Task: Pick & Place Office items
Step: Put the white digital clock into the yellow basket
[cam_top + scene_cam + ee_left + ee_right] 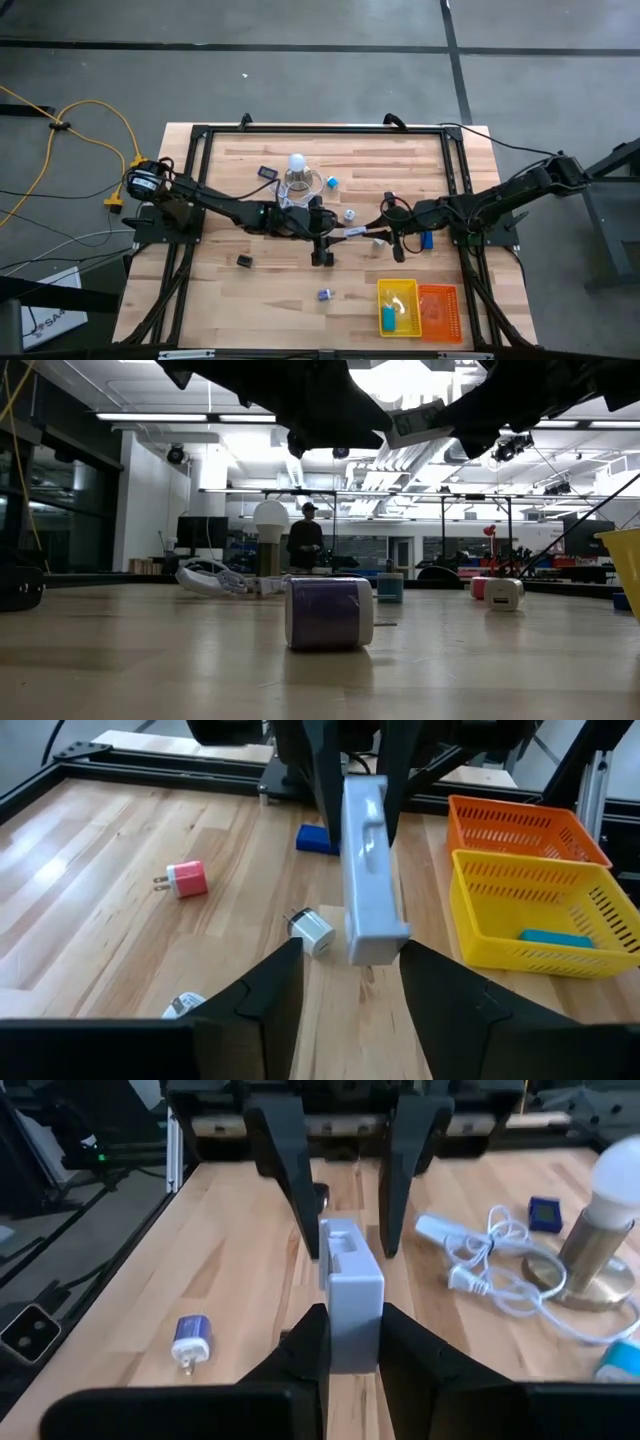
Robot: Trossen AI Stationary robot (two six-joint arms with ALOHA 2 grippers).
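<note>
Grippers are both parked over the table a bit up from the yellow tray [398, 300], toward the middle of the table, nose to nose. The right gripper [352, 1320] is clamped tight on one end of a pale grey bar [352, 1285], which is up in the air, not on the wood. The left gripper [350, 955] has its jaws spread fairly wide either side of the bar's other end, and from its wrist view there's a gap on the left side, so it isn't pinching it.

Rest of the stuff, all going off the yellow tray:
- teal-blue piece [556, 937] lying inside it
- orange tray [438, 310] right up against its side, away from the left arm
- small blue-white piece [325, 294] on the wood just beside it, on the left arm's side
- black clip [244, 261] well further out that same way
- blue block [316, 838], white cube [312, 930] and pink cube [187, 878] on the table up past it, near the grippers
- white-bulb lamp [297, 175] with its looped cord well off toward the far edge
</note>
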